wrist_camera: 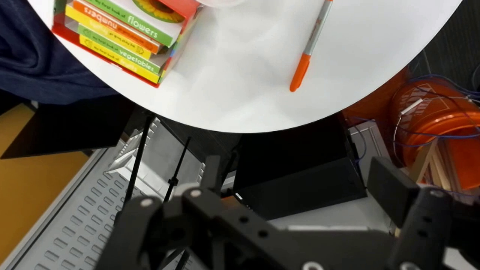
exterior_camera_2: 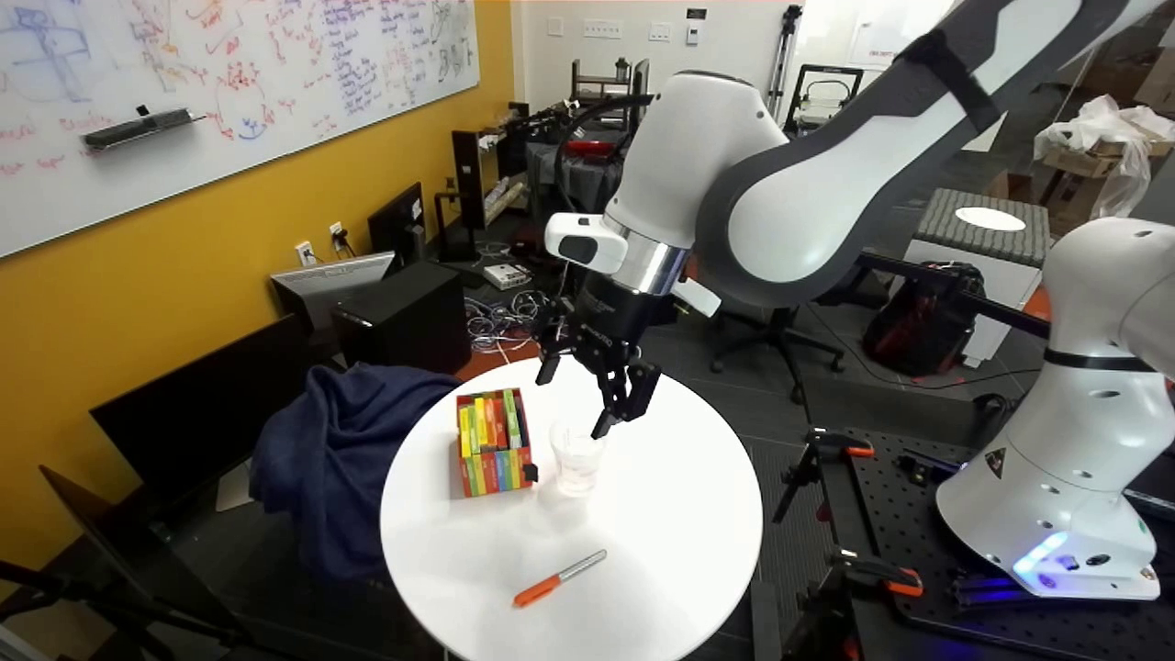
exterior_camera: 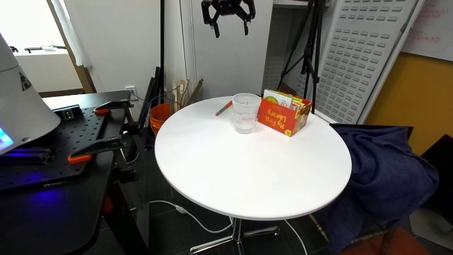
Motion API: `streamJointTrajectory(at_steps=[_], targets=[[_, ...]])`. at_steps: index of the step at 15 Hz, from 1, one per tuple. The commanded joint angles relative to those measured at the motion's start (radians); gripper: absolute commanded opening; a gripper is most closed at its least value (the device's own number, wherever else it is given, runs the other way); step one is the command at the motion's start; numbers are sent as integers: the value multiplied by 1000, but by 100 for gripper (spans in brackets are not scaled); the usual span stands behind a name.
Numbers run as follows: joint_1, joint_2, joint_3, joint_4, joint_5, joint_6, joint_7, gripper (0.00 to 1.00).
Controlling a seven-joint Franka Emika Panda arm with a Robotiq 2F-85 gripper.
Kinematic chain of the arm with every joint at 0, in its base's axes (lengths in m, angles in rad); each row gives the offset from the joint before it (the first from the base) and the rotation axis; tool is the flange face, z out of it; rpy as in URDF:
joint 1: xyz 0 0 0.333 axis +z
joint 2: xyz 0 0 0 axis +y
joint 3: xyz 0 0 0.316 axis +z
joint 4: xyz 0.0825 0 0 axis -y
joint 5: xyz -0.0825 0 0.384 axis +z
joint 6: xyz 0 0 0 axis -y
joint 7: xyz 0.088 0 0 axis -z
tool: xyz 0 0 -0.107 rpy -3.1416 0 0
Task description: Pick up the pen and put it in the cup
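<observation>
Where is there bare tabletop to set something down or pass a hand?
Biggest: in an exterior view, the broad stretch of table between the cup, the box and the table's near edge. Smaller: in the wrist view, the patch between box and pen, out to the edge. Crowded: between cup and box, where only a narrow gap shows.

My arm point(exterior_camera_2: 817, 211) is white and smoothly rounded, edged with dark grey, a black band point(exterior_camera_2: 950, 81) wrapped about it. A silver ring point(exterior_camera_2: 651, 263) meets my black wrist point(exterior_camera_2: 608, 308), which bears small pale lettering point(exterior_camera_2: 598, 336). My jaws are black and jointed, dotted with pale screw heads point(wrist_camera: 195, 192) and tipped with flat, blocky pads point(wrist_camera: 392, 190). A blue light strip point(exterior_camera_2: 1041, 553) glows on my white base point(exterior_camera_2: 1056, 500), near a dark triangular mark point(exterior_camera_2: 994, 463).
</observation>
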Motion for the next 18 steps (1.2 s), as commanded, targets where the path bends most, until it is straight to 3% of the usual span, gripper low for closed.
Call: streamJointTrajectory(at_steps=[1,2,7,11,18], targets=[[-68,49,70,39,29,26,-46,100],[-76,24,79,14,-11,5,4,100],[-93,37,93,25,-11,6,3,100],[-107,82,85,33,-129,11,66,100],[-215,185,167,72,-28,21,-82,100]])
